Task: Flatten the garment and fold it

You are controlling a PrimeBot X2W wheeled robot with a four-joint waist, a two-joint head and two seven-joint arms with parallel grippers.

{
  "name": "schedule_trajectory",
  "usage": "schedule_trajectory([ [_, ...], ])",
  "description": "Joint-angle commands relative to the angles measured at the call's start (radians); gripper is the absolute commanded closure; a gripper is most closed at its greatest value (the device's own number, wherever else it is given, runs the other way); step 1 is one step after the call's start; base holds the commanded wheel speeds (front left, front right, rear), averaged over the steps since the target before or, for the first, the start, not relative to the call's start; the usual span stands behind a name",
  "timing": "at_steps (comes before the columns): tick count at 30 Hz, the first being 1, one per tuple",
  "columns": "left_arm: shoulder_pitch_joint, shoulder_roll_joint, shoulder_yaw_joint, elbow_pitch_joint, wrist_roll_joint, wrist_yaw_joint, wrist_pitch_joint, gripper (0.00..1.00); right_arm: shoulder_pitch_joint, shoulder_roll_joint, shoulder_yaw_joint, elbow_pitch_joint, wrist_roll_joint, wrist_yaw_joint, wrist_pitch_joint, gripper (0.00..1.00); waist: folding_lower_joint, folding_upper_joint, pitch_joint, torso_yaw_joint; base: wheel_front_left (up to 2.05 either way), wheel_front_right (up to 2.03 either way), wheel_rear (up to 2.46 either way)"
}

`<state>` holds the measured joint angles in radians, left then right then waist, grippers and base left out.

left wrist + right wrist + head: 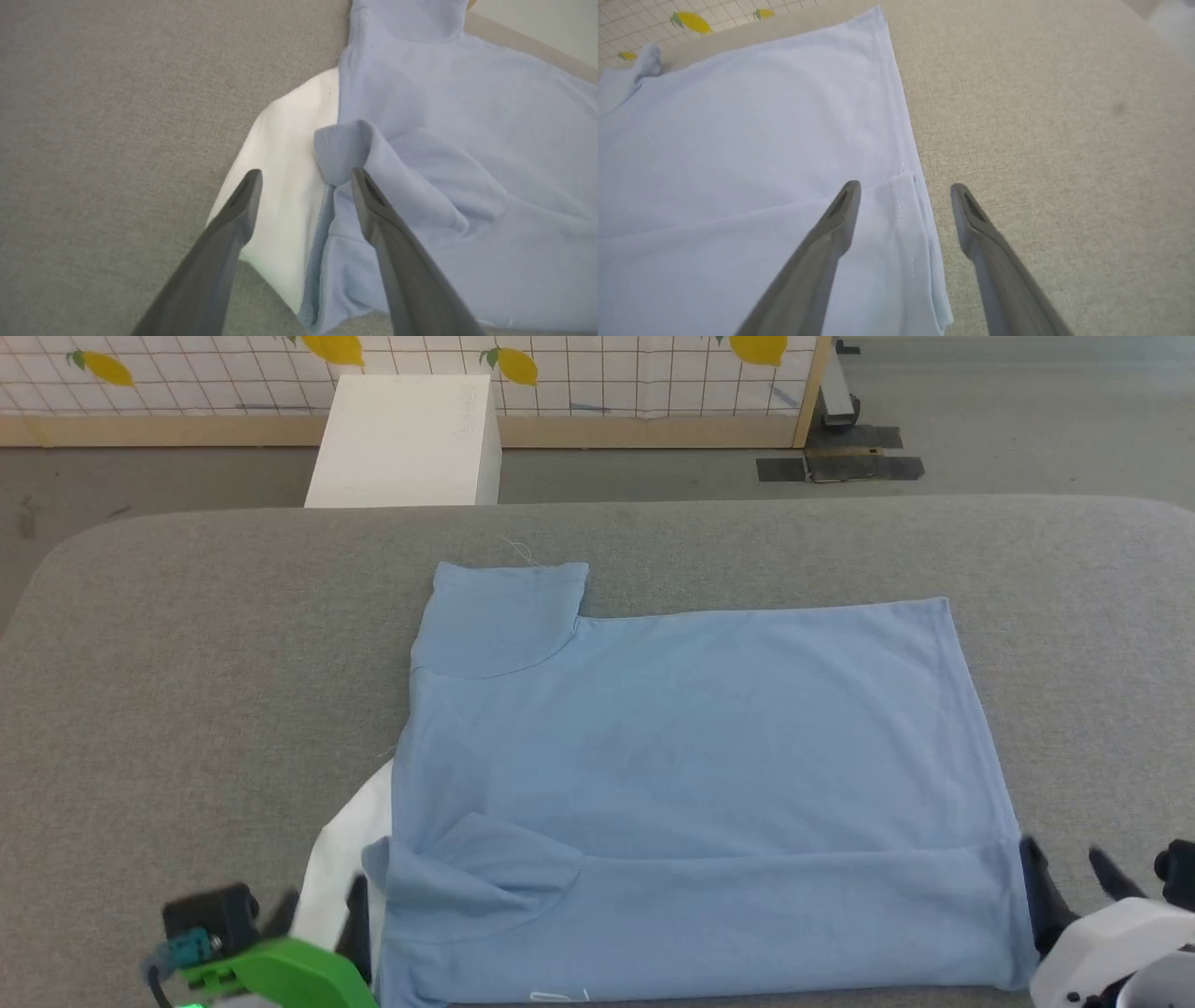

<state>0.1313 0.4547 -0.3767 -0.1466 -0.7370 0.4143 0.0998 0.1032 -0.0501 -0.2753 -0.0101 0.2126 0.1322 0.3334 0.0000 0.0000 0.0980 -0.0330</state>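
Observation:
The light-blue garment (691, 775) lies spread on the grey table (187, 644), its near strip folded over the body. One sleeve sticks out at the far left, the other lies tucked at the near left. A white section (350, 859) shows at its left edge. My left gripper (322, 915) is open at the near-left corner; in the left wrist view it (306, 175) straddles the white section (285, 186) and the folded sleeve tip. My right gripper (1064, 868) is open at the near-right corner; in the right wrist view it (905, 186) spans the folded hem edge (906, 205).
A white box (406, 439) stands on the floor beyond the table's far edge. Behind it runs a tiled wall with lemon pictures (513, 364) and a wooden post (810, 392). Bare table surface lies to the left and right of the garment.

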Motion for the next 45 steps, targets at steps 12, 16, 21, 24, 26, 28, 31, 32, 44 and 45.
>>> schedule_trajectory([
  [12,-0.482,0.071,-0.041,0.160,0.180,-0.206,-0.109,0.00,-0.107,-0.066,0.177,-0.059,-0.031,-0.002,-0.426,0.00,0.0000,0.0000,0.150,-0.068,0.00,0.00,0.00],
  [16,-0.681,0.086,-0.067,0.274,0.187,-0.292,-0.026,0.00,-0.161,-0.073,0.216,-0.054,-0.025,-0.002,-0.450,0.00,0.0000,0.0000,0.231,-0.111,0.00,0.00,0.00],
  [21,-0.903,0.109,-0.083,0.415,0.163,-0.372,0.150,0.00,-0.231,-0.066,0.261,-0.048,-0.014,-0.002,-0.466,0.00,0.0000,0.0000,0.337,-0.172,0.00,0.00,0.00],
  [24,-0.997,0.120,-0.077,0.483,0.143,-0.384,0.250,0.00,-0.267,-0.055,0.277,-0.032,-0.008,-0.002,-0.478,0.00,0.0000,0.0000,0.383,-0.206,0.00,0.00,0.00],
  [26,-1.043,0.125,-0.070,0.519,0.123,-0.379,0.322,0.00,-0.288,-0.050,0.292,-0.017,-0.003,-0.002,-0.484,0.00,0.0000,0.0000,0.409,-0.227,0.00,0.00,0.00],
  [28,-1.079,0.132,-0.064,0.548,0.107,-0.367,0.394,0.00,-0.309,-0.044,0.306,-0.003,0.002,-0.002,-0.497,0.00,0.0000,0.0000,0.431,-0.247,0.00,0.00,0.00],
  [31,-1.104,0.147,-0.063,0.574,0.092,-0.351,0.481,0.00,-0.329,-0.035,0.318,0.015,0.016,-0.002,-0.511,0.00,0.0000,0.0000,0.451,-0.267,0.00,0.00,0.00],
  [32,-1.108,0.151,-0.061,0.583,0.085,-0.338,0.512,0.00,-0.335,-0.031,0.322,0.022,0.024,-0.002,-0.515,0.00,0.0000,0.0000,0.457,-0.274,0.00,0.00,0.00],
  [44,-1.060,0.203,-0.074,0.551,0.062,-0.219,0.759,1.00,-0.373,-0.030,0.341,0.055,0.029,-0.002,-0.525,0.00,0.0000,0.0000,0.473,-0.284,0.00,0.00,0.00],
  [45,-1.056,0.204,-0.073,0.539,0.060,-0.217,0.760,1.00,-0.384,-0.035,0.344,0.052,0.028,-0.002,-0.520,0.00,0.0000,0.0000,0.473,-0.282,0.00,0.00,0.00],
])
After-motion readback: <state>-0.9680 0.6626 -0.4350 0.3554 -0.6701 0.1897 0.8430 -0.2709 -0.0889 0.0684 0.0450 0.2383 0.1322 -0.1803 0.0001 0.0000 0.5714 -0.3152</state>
